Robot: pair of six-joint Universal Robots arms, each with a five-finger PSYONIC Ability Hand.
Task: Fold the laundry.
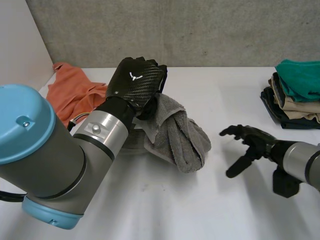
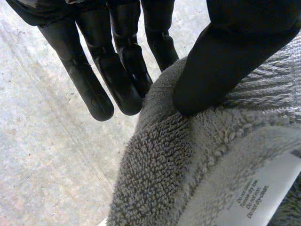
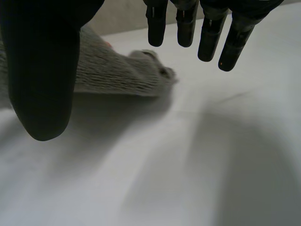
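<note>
Left hand (image 1: 134,82) is pinching grey towel (image 1: 187,142) betw. thumb & fingers, prob. to lift it; right hand (image 1: 248,145) is hovering spread, empty.

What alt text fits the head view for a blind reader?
The left hand grips a crumpled grey towel near the middle of the white table. The open right hand hovers beside the towel, apart from it. An orange garment lies far left, a stack of folded clothes far right.
</note>
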